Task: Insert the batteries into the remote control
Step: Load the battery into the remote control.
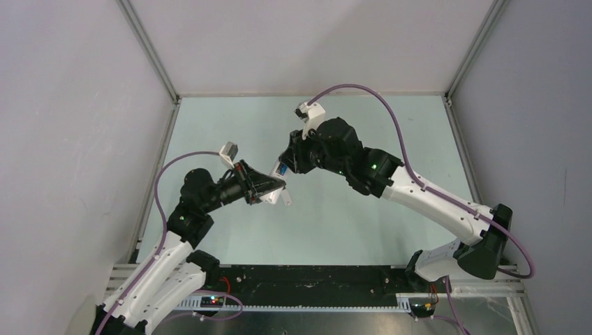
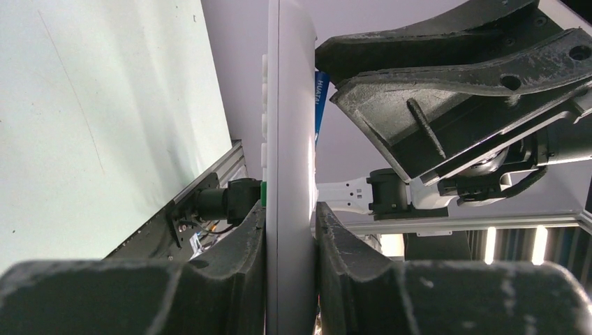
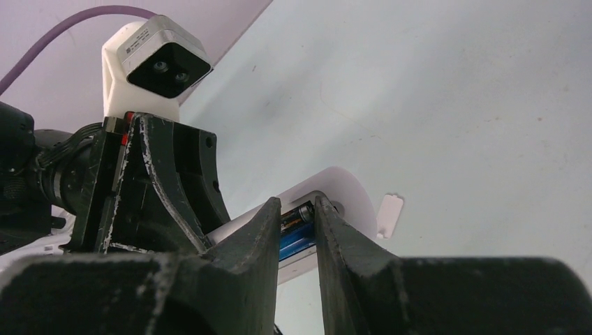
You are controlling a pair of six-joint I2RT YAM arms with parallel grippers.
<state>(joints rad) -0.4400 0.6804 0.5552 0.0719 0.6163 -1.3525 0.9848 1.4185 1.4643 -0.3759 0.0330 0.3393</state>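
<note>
My left gripper (image 1: 269,187) is shut on the white remote control (image 2: 286,139) and holds it edge-on above the table, buttons facing left in the left wrist view. My right gripper (image 1: 285,167) meets it from the right, its fingertips at the remote's open back (image 3: 345,190). Its jaws stand narrowly apart around the bright blue battery (image 3: 297,243), which lies against the compartment. The dark battery (image 3: 301,211) sits in the compartment just beside it. The blue battery also shows in the left wrist view (image 2: 320,98), pressed against the remote's back, and in the top view (image 1: 283,169).
A small white battery cover (image 3: 388,215) lies flat on the pale green table (image 1: 363,209) below the remote. Grey walls with aluminium posts (image 1: 150,52) enclose the table. A black rail (image 1: 307,279) runs along the near edge between the arm bases.
</note>
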